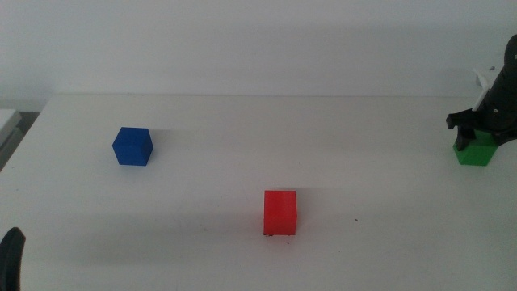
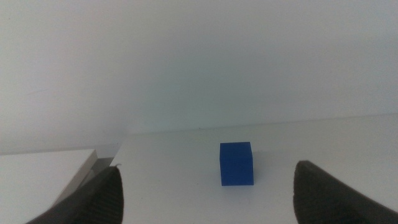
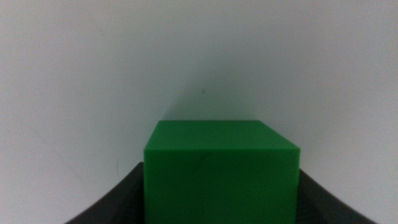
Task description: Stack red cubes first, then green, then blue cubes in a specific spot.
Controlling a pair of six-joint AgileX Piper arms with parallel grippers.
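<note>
With the green cube [image 3: 221, 171] gripped by the right gripper [image 1: 472, 133] jaws at 3 o'clock, the red cube [image 1: 280, 212] could be knocked if green is lowered off-centre, while the left gripper [image 2: 205, 193] jaws are held open.

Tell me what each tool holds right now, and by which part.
The right tool is closed on the green cube, gripping its two opposite side faces, at the table's right edge. The left tool waits open, holding nothing; the blue cube sits ahead of it.
</note>
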